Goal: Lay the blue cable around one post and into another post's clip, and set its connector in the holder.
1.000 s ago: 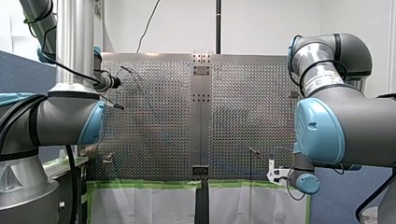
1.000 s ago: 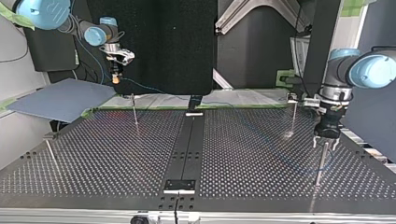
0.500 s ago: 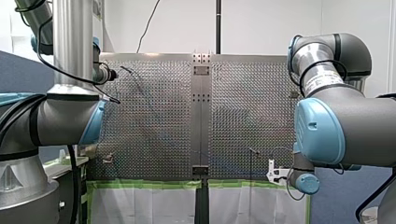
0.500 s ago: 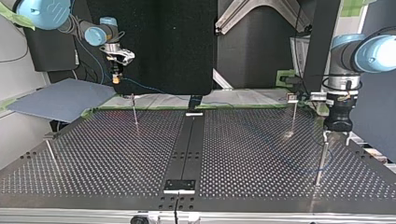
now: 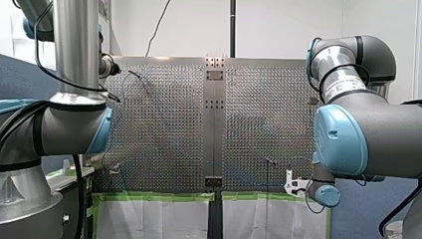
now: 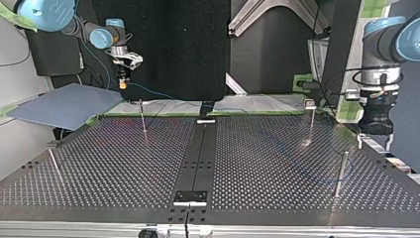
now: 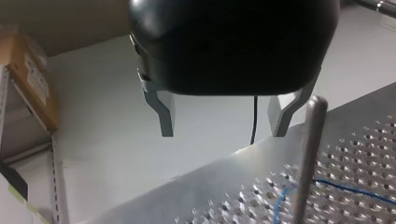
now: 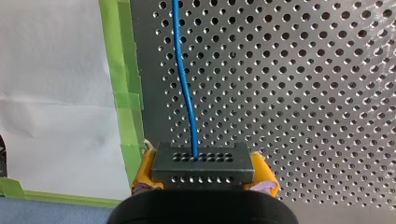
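Observation:
In the right wrist view my right gripper (image 8: pixel 204 179) has its yellow pads (image 8: pixel 144 170) shut on a black connector (image 8: pixel 203 162). The blue cable (image 8: pixel 185 79) runs from the connector ahead over the perforated table. The top view shows this gripper (image 6: pixel 122 82) held high at the far left, the cable (image 6: pixel 148 91) trailing from it. My left gripper (image 7: pixel 224 116) is open and holds nothing, and a metal post (image 7: pixel 309 149) stands just beside one finger, with cable (image 7: pixel 348 187) lying at its foot. In the top view my left gripper (image 6: pixel 372 145) hangs above and beyond that post (image 6: pixel 339 171).
Other posts stand on the table: one with a clip (image 6: pixel 310 120), one at the far left (image 6: pixel 142 118) and one at the near left (image 6: pixel 54 163). A black fixture (image 6: pixel 190 197) sits on the centre strip near the front edge. Green tape (image 8: pixel 123 93) lines the table's edge.
My left gripper has risen off the right-hand post and drawn back toward the top view's right edge. My right gripper has stayed still with the connector.

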Available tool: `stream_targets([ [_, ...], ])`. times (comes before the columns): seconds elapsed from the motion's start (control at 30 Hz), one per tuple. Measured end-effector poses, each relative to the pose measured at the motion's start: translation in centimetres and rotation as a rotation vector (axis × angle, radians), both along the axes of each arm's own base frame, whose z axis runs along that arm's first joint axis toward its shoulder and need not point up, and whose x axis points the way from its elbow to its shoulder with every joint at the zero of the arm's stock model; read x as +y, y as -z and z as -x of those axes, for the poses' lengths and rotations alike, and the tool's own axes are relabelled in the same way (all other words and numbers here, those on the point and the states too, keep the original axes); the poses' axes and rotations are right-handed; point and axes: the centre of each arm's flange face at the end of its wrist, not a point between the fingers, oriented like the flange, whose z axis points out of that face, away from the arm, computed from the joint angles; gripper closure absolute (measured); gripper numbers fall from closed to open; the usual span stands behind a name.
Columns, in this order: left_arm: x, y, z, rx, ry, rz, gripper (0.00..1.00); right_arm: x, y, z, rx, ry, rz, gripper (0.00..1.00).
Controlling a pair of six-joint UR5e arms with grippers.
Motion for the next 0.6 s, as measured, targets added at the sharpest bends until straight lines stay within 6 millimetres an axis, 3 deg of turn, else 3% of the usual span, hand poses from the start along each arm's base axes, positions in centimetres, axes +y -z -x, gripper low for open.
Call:
stream_targets([
  [0.13,0.2,-2.6,0.7,-0.021,-0.019,-0.051,0.0,-0.1,0.0,-0.1,0.0,-0.001,0.0,0.99],
  [0.37,-1.4,-7.0,2.6,-0.061,0.007,-0.148,0.0,-0.2,-0.1,-0.3,-0.004,-0.009,0.002,0.99],
  [0.6,-3.3,-7.6,4.0,-0.034,0.062,-0.208,0.0,-0.2,-0.2,-0.5,-0.011,-0.02,0.003,0.99],
])
